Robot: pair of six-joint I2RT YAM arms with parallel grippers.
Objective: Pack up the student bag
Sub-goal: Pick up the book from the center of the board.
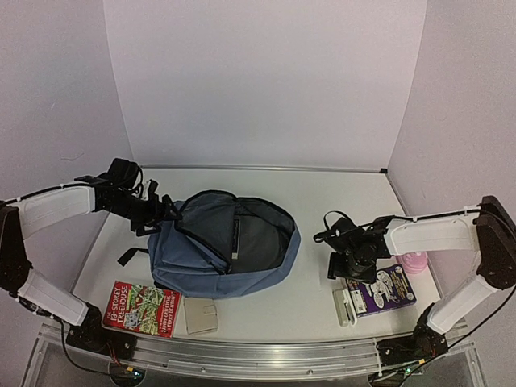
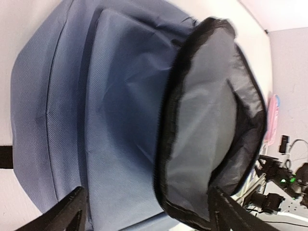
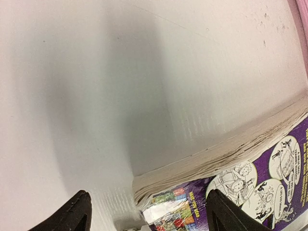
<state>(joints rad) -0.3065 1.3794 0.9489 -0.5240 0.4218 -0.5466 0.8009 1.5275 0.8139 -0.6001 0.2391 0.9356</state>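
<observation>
Right end effector, spread, at edge of purple book, pink case near

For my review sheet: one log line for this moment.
left claw open by student bag | right claw open at purple book | bag unzipped | red book on table

A bare strip of table separates the student bag from the purple book, whereas the red book and tan pad crowd its near edge.
</observation>
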